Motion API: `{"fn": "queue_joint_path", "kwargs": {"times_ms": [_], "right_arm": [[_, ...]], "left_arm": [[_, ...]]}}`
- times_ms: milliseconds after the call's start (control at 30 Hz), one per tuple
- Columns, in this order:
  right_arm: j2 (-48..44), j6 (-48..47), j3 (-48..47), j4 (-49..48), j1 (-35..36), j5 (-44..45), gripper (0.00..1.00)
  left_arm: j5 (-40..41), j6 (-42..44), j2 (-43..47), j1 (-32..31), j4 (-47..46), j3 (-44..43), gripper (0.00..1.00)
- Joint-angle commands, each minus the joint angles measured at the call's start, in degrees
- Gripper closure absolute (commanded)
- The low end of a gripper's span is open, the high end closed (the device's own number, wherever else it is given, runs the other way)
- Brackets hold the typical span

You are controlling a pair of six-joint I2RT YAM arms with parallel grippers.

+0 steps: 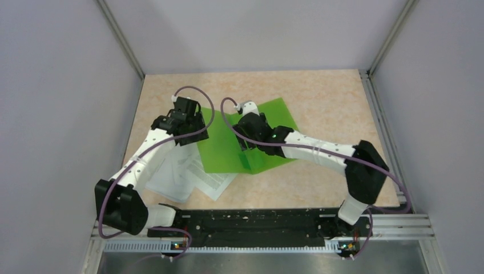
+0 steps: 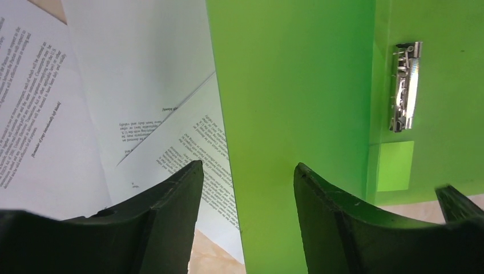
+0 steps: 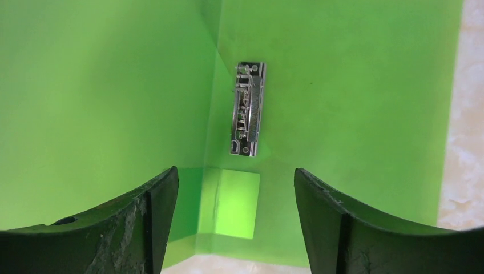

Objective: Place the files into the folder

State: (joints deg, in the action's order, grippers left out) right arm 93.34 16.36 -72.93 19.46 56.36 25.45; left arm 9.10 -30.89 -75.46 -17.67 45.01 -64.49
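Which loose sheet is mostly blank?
The middle white paper sheet in the left wrist view, beside the green plastic folder: just a few printed lines, while its neighbours carry dense text blocks.

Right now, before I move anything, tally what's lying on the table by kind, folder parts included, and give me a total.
Green folder: 1
White paper sheets: 3 visible, overlapping; any hidden underneath cannot be told
Metal clip: 1
Square label: 1
Total: 6
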Motion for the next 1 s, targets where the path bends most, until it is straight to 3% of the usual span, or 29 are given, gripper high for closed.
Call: {"fn": "queue_joint_path", "kwargs": {"times_ms": [0,267,667,967], "right_arm": [[7.57,0.15,-4.76,0.93,-3.09,-4.59,0.29],[16.84,-1.18,-9.17,-0.41,-4.54,-3.91,0.38],[23.69,-1.1,-10.66,-1.01,-4.53,-2.0,0.51],[24.26,1.28,-9.02,-0.55,-4.41,-0.8,0.72]], "left_arm": [[-3.43,1.4,2.69,3.02,-0.62,1.98,0.35],[-4.28,3.34,3.8,5.53,-0.28,2.22,0.31],[-1.0,2.49,2.52,5.87,-0.37,2.24,0.31],[-2.45,-0.24,3.03,6.77,0.69,-3.66,0.26]]}}
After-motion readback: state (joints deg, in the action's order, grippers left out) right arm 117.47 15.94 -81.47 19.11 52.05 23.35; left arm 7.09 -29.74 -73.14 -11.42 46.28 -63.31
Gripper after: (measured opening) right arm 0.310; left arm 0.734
